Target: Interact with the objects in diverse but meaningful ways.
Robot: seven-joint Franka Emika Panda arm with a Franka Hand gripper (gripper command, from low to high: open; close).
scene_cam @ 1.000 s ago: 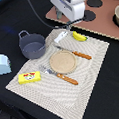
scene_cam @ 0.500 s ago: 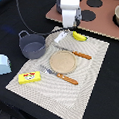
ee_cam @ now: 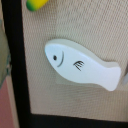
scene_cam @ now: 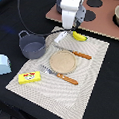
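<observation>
Hovering over the white fish, its fingers open, the arm could nudge the nearby banana.

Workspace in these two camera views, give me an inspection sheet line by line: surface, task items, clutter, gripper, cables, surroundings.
Surface: beige woven placemat on a black tabletop.
Job's things: grey-blue two-handled pot off the mat's edge; yellow banana at the mat's far end; flat yellow box with red print; pale blue carton on the black top; white fish-shaped piece lying flat on the mat.
Clutter: round wooden plate between two orange-handled utensils.
Gripper: white gripper over the fish piece; jaws open.
Cables: black cable looping from the arm.
Surroundings: brown toy stove board with dark burners.
</observation>
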